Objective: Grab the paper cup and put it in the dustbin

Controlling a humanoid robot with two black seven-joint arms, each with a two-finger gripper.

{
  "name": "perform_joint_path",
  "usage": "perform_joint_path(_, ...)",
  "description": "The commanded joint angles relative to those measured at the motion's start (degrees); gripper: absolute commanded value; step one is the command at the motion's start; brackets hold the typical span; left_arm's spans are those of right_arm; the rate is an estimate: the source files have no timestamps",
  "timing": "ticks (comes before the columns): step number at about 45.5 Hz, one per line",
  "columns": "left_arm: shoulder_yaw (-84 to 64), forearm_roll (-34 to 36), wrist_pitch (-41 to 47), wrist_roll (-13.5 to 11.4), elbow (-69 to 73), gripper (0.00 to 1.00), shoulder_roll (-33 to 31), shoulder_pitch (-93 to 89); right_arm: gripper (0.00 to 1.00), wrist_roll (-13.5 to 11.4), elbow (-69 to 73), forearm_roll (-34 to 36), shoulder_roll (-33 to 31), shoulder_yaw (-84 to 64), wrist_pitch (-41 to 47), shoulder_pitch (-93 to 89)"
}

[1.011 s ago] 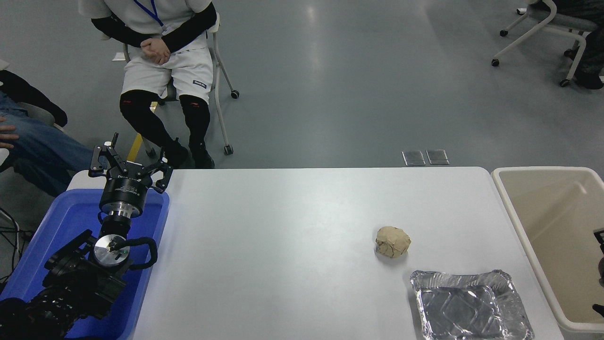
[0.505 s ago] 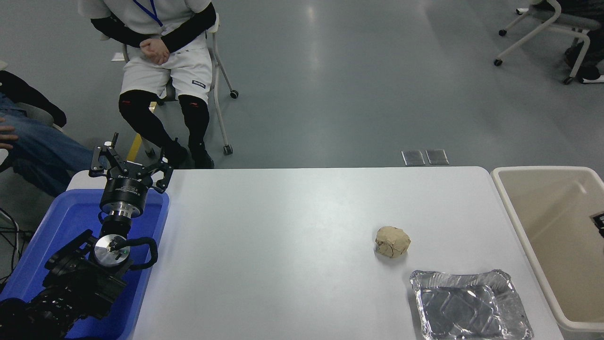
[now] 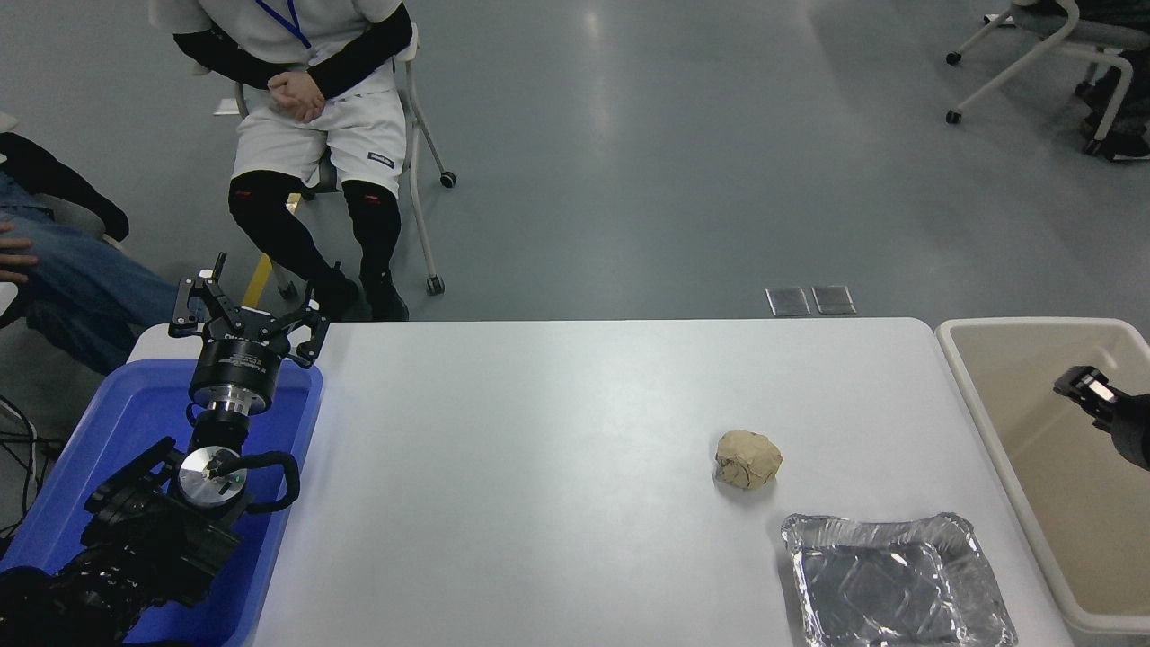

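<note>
The beige dustbin (image 3: 1042, 449) stands off the table's right end, and its visible inside holds nothing. No paper cup shows anywhere in view. My right gripper (image 3: 1092, 391) pokes in from the right edge above the dustbin; only one black fingertip with a light pad shows, so its state is unclear. My left gripper (image 3: 247, 310) is parked at the lower left over the blue bin, fingers spread open and empty.
A crumpled tan paper ball (image 3: 748, 459) lies on the white table (image 3: 539, 449) right of centre. A silver foil tray (image 3: 898, 584) sits at the front right. A blue plastic bin (image 3: 126, 431) stands at the left end. People sit beyond the far left corner.
My right gripper has come further into view from the right edge, now higher over the dustbin. The left arm and the table's things have not moved.
</note>
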Motion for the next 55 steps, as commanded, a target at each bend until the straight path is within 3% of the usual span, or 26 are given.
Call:
perform_joint_path(1, 0.00, 0.00, -0.01, 0.00, 0.00, 0.99, 0.01, 0.00, 0.60, -0.83, 6.72, -0.59, -0.57, -12.80, 6.63, 13.36)
perform_joint_path(4, 0.00, 0.00, -0.01, 0.00, 0.00, 0.99, 0.01, 0.00, 0.68, -0.83, 7.78, -0.59, -0.22, -17.28, 9.52, 17.49)
perform_joint_path(8, 0.00, 0.00, -0.01, 0.00, 0.00, 0.99, 0.01, 0.00, 0.95, -0.75, 7.96, -0.15, 2.14, -22.73, 14.70, 22.86)
perform_joint_path(10, 0.00, 0.00, -0.01, 0.00, 0.00, 0.99, 0.01, 0.00, 0.99, -0.83, 7.96, -0.15, 3.38, -25.28, 17.60, 25.49)
perform_joint_path(20, 0.00, 0.00, -0.01, 0.09, 0.00, 0.99, 0.01, 0.00, 1.00, -0.75, 8.22, -0.06, 10.76, -35.92, 32.64, 36.13)
perform_joint_path(29, 0.00, 0.00, -0.01, 0.09, 0.00, 0.99, 0.01, 0.00, 1.00, -0.48, 10.50, -0.06, 21.21, -46.38, 42.31, 45.54)
perform_joint_path(50, 0.00, 0.00, -0.01, 0.09, 0.00, 0.99, 0.01, 0.00, 1.00, -0.48, 16.05, 1.26, 32.47, -50.16, 47.06, 57.23)
perform_joint_path(55, 0.00, 0.00, 0.08, 0.00, 0.00, 0.99, 0.01, 0.00, 1.00, -0.48, 16.04, 1.26, 32.74, -51.84, 47.06, 58.90)
